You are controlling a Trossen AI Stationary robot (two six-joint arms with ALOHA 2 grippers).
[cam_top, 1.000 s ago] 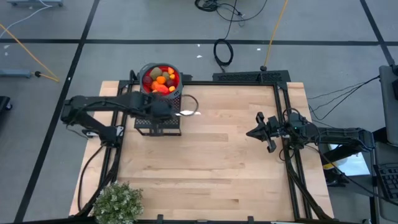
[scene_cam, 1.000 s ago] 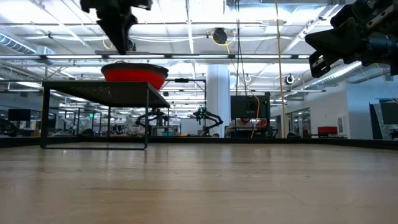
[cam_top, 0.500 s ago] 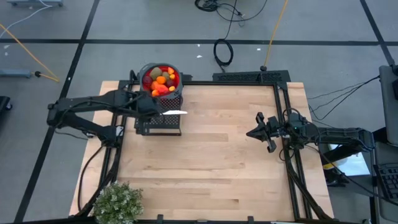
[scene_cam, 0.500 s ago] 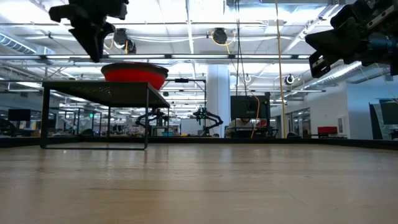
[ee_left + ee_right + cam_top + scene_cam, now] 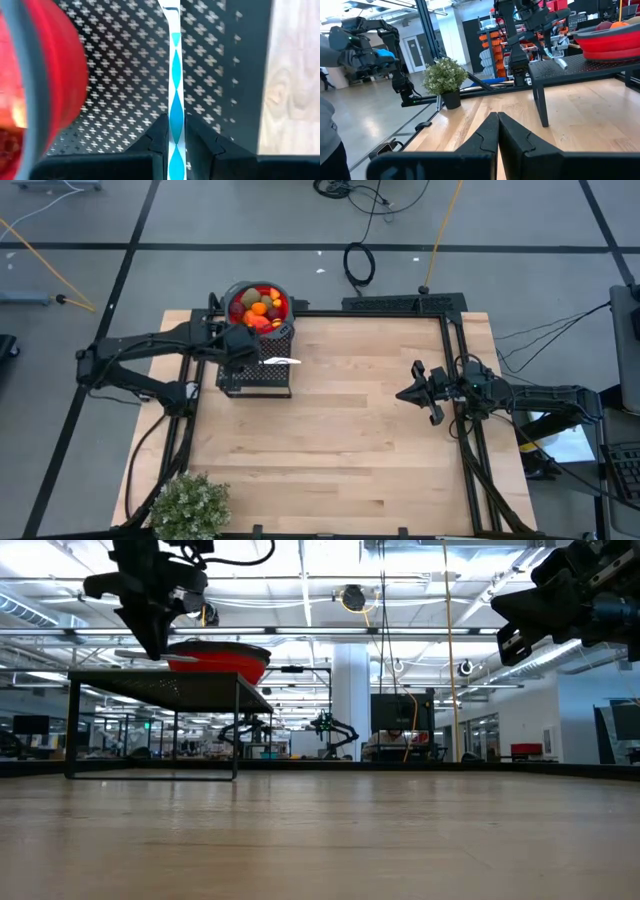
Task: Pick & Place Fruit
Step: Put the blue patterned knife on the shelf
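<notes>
The fruit (image 5: 259, 308), red, orange and olive pieces, lies heaped in a red bowl (image 5: 218, 660). The bowl stands on a black perforated stand (image 5: 256, 376) at the table's far left. My left gripper (image 5: 243, 348) hovers over the stand top beside the bowl, shut on a thin white strip with a blue pattern (image 5: 176, 75). The strip juts toward the table's right (image 5: 282, 361). My right gripper (image 5: 497, 119) is shut and empty, raised over the table's right side (image 5: 410, 393). My left gripper pinches the white strip (image 5: 176, 107) between its two fingers (image 5: 161, 131), coming from above and slanting down. Which end it holds is hidden by the gripper. The strip is lifted clear and runs about level just over the stand top (image 5: 170, 656).
A bushy grey-green potted plant (image 5: 188, 505) stands at the table's near left corner. Black frame rails (image 5: 455, 360) run along the table's sides. Bare wood (image 5: 340, 440) lies between the stand and the right arm.
My left gripper has moved toward the table's left, from the stand's right part to beside the bowl, and has come down a little. It stays shut on the white strip, which has travelled with it. The right arm has kept still.
</notes>
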